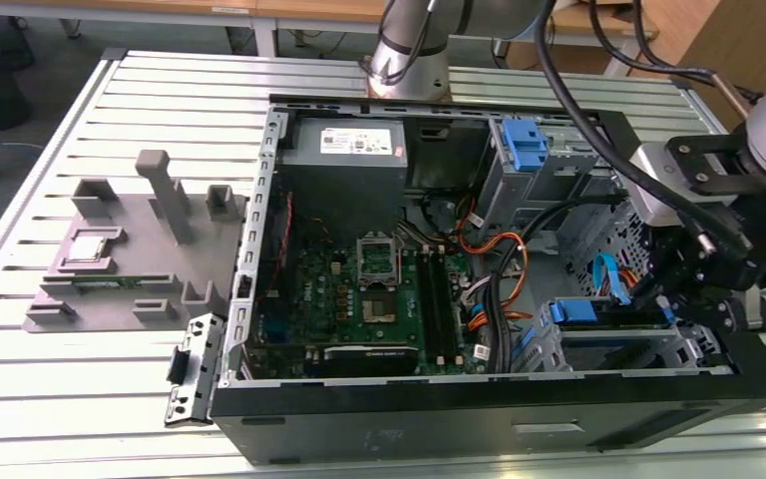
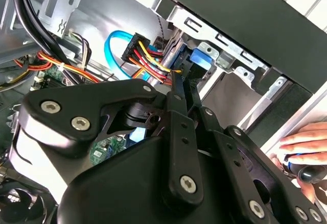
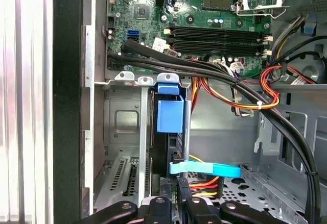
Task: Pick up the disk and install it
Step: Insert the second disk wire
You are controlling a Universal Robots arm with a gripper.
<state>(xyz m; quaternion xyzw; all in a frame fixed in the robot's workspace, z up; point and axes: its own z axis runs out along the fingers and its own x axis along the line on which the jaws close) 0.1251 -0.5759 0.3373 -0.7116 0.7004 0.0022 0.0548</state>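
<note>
— First wrist view puts the disk standing on edge in the drive cage, its blue tab up by the rim, with the gripper at its near end. Pinching it?

— Probably; the fingers sit close against its edge, but I can't tell for certain.

— How to seat it well?

— Keep it square to the cage walls, press straight along the slot, and steer clear of the blue cable and the wire bundle.

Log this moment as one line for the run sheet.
stage: install | gripper: inside computer case, at drive cage | disk: standing on edge in cage slot, blue rail up | grip: cannot tell
</note>
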